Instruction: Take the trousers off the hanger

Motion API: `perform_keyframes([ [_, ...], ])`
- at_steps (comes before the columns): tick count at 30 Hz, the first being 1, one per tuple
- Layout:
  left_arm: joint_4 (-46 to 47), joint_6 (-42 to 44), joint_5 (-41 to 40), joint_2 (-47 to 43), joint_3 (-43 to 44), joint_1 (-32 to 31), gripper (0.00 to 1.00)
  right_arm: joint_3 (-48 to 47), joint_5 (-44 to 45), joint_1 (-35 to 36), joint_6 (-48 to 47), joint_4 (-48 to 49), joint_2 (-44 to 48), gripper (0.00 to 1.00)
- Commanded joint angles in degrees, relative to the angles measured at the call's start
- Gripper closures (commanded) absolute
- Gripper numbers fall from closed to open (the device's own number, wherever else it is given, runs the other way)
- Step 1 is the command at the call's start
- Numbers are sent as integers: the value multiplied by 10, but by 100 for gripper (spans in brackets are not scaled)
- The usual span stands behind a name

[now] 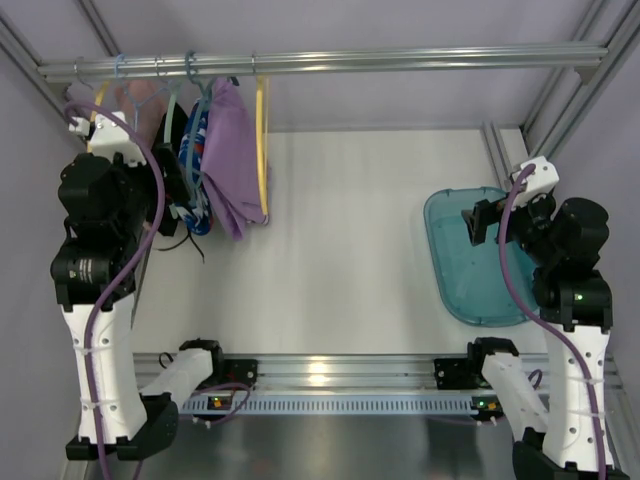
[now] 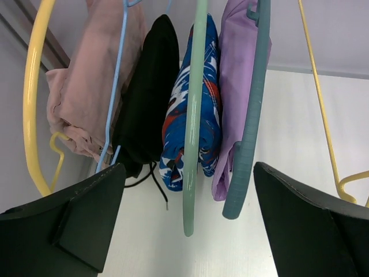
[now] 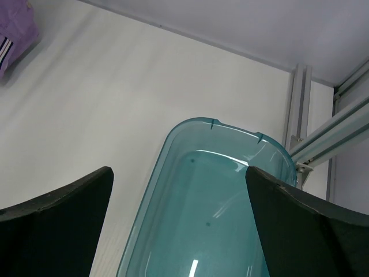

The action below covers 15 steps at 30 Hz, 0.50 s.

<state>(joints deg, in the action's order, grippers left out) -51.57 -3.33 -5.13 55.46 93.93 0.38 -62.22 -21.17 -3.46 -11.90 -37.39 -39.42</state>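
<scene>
So the lilac trousers [image 2: 233,75] are still draped on the teal hanger [image 2: 248,138], hanging off the metal rail [image 1: 400,60] at the back left of the cell. From above they sag down as a purple bundle, with a bare yellow hanger [image 1: 262,150] just to their right. To their left on the same rail: a blue-red-white patterned garment [image 2: 204,115] on a mint-green hanger [image 2: 193,127], then something black [image 2: 150,98] with a cord dangling, a pale-blue wire hanger [image 2: 118,86], and a pink garment [image 2: 86,104].

The left gripper [image 2: 189,170] sits right in front of that row with its jaws spread wide, nothing in them. The right gripper [image 3: 179,173] is well off to the right, jaws also apart and holding nothing, hovering over a see-through teal bin [image 1: 465,285].

The tabletop [image 1: 350,230] is plain white. Pale lavender walls all round, aluminium frame posts in the corners, and an aluminium bar [image 1: 330,372] along the near edge.
</scene>
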Motion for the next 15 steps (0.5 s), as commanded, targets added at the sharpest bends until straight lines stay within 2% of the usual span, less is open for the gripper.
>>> perform_keyframes([
  [1, 9, -8, -27, -6, 20, 0, 2, 6, -12, 6, 4, 7, 2, 1],
  [3, 9, 24, -5, 3, 44, 0, 1, 7, -14, 6, 4, 7, 1, 1],
  [7, 16, 28, 52, 38, 103, 0, 2, 10, -18, 6, 7, 7, -2, 1],
  [10, 33, 4, 111, 64, 130, 0, 5, 10, -14, 6, 4, 6, -1, 0],
  [15, 35, -32, 135, 126, 176, 0, 14, 11, -11, 6, 0, -1, 3, 1],
])
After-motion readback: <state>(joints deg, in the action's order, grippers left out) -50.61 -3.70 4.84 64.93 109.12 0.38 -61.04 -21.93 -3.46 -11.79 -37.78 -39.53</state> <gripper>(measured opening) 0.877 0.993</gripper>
